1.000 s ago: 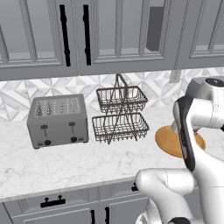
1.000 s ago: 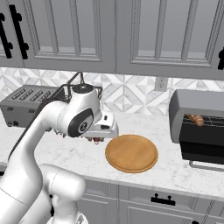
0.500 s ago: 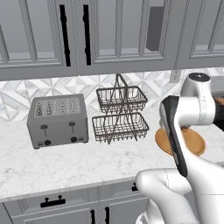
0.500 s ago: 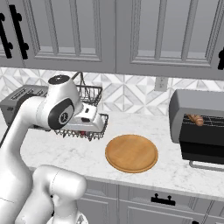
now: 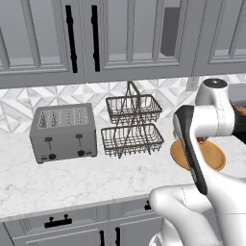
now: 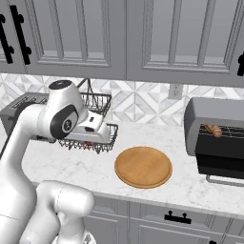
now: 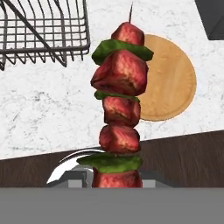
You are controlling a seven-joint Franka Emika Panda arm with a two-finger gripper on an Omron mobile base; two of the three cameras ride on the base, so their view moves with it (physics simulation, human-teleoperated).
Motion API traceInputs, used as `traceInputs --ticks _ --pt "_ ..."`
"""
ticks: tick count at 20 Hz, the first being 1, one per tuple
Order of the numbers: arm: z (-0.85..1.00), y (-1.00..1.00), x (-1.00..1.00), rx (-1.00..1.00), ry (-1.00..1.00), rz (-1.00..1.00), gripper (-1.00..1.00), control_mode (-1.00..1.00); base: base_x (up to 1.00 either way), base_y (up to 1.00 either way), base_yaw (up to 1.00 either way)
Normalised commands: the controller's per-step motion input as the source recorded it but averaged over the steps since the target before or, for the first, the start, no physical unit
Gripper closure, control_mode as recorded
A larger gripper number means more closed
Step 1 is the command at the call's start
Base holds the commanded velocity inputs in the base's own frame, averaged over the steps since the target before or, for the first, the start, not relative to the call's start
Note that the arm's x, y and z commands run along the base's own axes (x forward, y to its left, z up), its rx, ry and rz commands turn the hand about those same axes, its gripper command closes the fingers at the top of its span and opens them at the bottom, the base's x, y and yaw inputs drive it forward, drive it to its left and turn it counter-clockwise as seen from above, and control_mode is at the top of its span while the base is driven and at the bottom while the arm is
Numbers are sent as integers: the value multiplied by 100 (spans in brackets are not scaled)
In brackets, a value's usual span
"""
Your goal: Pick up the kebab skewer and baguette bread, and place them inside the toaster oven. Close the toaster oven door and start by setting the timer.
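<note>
The kebab skewer [image 7: 119, 109], red meat chunks with green pieces between them, stands up from the bottom of the hand view with my gripper [image 7: 116, 180] shut on its lower end. From the right base camera, my gripper [image 6: 89, 133] hangs in front of the wire basket, a bit of red skewer [image 6: 87, 142] under it, left of the round wooden board [image 6: 143, 167]. The toaster oven [image 6: 214, 124] stands at the right with its door [image 6: 220, 164] folded down. The baguette bread [image 6: 212, 129] lies on the rack inside.
A two-tier wire basket [image 5: 132, 127] stands at the back of the counter, with the grey slot toaster [image 5: 62, 132] to its left. The wooden board [image 5: 211, 156] is partly behind my arm. The counter's front edge runs just below my hand [image 7: 175, 135].
My hand has swung left, away from the wooden board and toward the wire basket, carrying the skewer. The board, oven and baguette have stayed put.
</note>
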Motion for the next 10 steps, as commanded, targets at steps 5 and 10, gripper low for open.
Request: traceInputs --ticks 5,10 --pt "0 -2 0 0 0 0 100 100 -21 -30 0" --pt "0 0 0 0 0 0 100 100 -23 -84 0"
